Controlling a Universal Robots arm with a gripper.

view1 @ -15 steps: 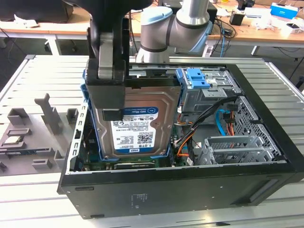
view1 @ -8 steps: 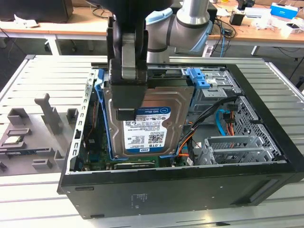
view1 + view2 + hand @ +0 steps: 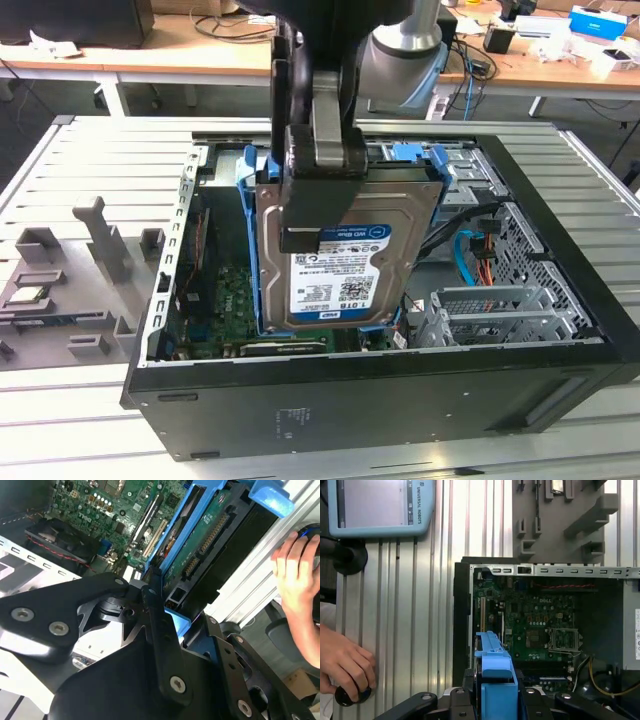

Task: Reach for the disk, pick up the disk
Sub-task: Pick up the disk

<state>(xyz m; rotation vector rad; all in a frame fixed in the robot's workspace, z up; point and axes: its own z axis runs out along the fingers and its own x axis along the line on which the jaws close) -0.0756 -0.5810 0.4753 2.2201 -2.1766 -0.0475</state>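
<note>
From my remote seat I see the end effector [image 3: 322,175] clenched on the disk [image 3: 345,265], gripping its upper edge with the dark fingers pressed on either face. The disk hangs upright above the open computer case [image 3: 400,390], lifted clear of the green motherboard [image 3: 225,300] that lies on the case floor, its lower edge level with the case's near rim in the exterior view. Its silver face turns toward that camera, carrying a white-and-blue label with barcodes (there is print on it, which I leave unread), and the blue carrier frame [image 3: 252,250] runs along its sides. In the second wrist view the disk [image 3: 210,535] shows edge-on, its connector strip and blue frame rising out of the black linkage of the end effector [image 3: 160,625]. In the first wrist view the blue frame [image 3: 495,680] stands up from the end effector, with the motherboard [image 3: 535,625] and case interior behind it. Beside the case on the ribbed metal table [image 3: 420,630] a person's hand [image 3: 345,665] rests on a small black knob, and a grey fixture block [image 3: 70,280] sits at the exterior view's left of the case.
</note>
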